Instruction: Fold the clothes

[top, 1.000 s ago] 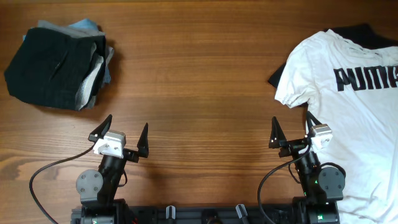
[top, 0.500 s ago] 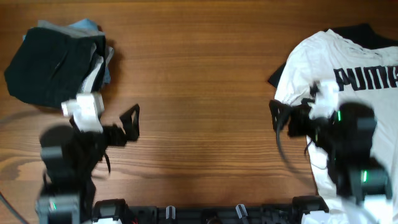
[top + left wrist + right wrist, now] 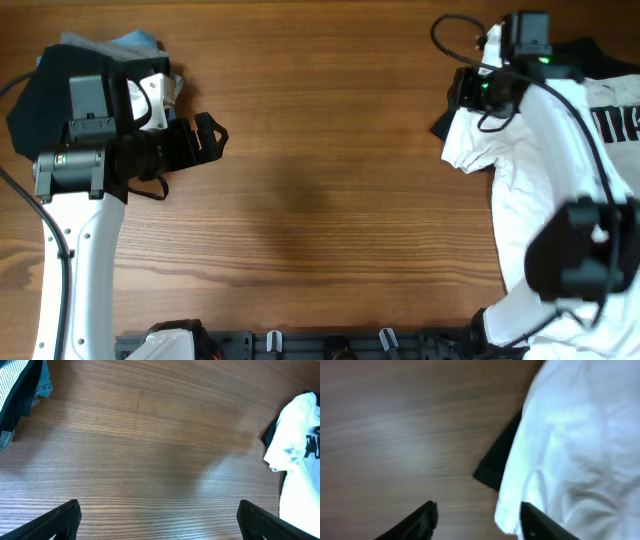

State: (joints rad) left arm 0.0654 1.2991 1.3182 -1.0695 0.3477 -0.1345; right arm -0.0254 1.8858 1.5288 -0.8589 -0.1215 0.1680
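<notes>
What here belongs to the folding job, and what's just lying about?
Job:
- white T-shirt
- black garment poking out from under it
- clothes pile, partly hidden by the left arm

Lying about:
- only the table shows besides the arms

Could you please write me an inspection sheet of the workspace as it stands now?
Surface: wooden table, bare in the middle.
Job's things: white T-shirt at the right, unfolded, lying over a black garment; pile of dark, grey and blue clothes at the far left.
Clutter: nothing seen.
Grippers: left tool open, empty, beside the pile; right tool half open, closing, over the T-shirt's sleeve edge.
Cables: black cables follow both arms; one loops by the right wrist.
Surroundings: rig base at the near edge.
</notes>
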